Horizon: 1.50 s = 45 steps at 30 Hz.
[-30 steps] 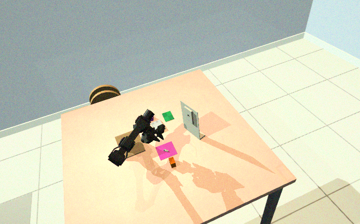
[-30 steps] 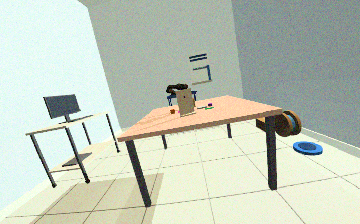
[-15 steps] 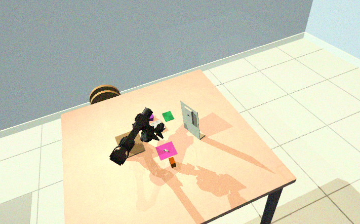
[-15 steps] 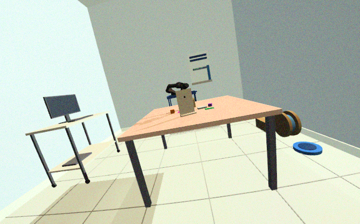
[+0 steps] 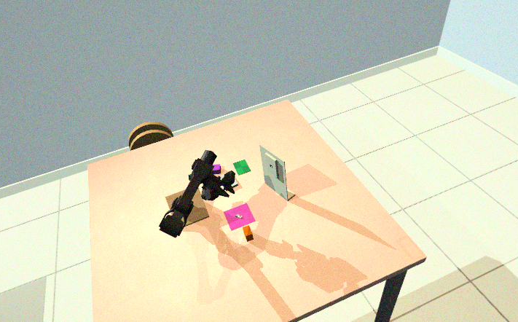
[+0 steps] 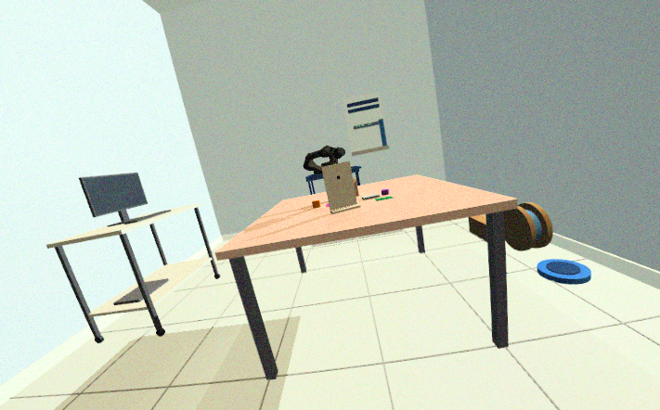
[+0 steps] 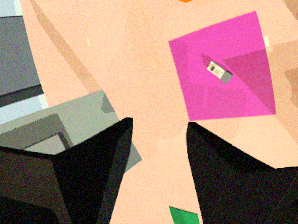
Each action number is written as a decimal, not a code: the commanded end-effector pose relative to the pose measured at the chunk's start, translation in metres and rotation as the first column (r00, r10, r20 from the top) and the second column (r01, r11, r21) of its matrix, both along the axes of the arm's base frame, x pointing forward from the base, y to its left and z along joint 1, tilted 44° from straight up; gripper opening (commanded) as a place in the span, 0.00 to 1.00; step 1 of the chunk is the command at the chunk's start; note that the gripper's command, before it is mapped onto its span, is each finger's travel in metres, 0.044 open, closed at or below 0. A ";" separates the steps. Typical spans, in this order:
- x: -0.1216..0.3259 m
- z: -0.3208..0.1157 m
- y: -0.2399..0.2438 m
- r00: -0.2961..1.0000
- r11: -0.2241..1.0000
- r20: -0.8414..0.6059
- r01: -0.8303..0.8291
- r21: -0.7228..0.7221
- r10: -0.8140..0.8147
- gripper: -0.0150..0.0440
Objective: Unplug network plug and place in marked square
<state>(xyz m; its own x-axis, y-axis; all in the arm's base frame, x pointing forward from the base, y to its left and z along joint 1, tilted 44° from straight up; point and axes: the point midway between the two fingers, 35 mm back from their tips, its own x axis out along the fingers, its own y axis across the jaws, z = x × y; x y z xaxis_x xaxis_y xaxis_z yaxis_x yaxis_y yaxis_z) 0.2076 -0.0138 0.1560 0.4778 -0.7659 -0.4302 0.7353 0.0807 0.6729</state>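
Note:
The small pale and grey network plug [image 5: 239, 216] [image 7: 220, 72] lies on the magenta marked square [image 5: 245, 208] [image 7: 200, 100], inside its edges. The upright grey panel [image 5: 273, 181] [image 6: 341, 193] [image 7: 95, 107] stands on the table, with a small dark socket opening showing in the top view. My gripper [image 5: 232, 194] [image 7: 160, 127] is open, with nothing between its fingers. It hangs above the table, between the base and the panel, apart from the plug and the square. In the exterior view the panel hides most of the square and the plug.
An orange block [image 5: 248, 233] [image 6: 316, 204] stands close beside the square. A green square [image 5: 241, 167] [image 6: 383, 198] [image 7: 184, 215], a purple block [image 5: 216, 169] [image 6: 384, 191] and a pale flat item [image 5: 234, 184] [image 6: 370, 197] lie on the other side of the gripper.

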 end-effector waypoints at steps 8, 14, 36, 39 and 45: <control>0.001 0.027 0.024 0.998 0.997 -0.003 -0.063 0.034 0.063 0.52; 0.000 0.043 0.036 0.995 0.994 -0.006 -0.100 0.049 0.100 0.52; -0.004 0.060 0.048 0.990 0.988 -0.009 -0.138 0.064 0.139 1.00; -0.004 0.060 0.048 0.990 0.988 -0.009 -0.138 0.064 0.139 1.00; -0.004 0.060 0.048 0.990 0.988 -0.009 -0.138 0.064 0.139 1.00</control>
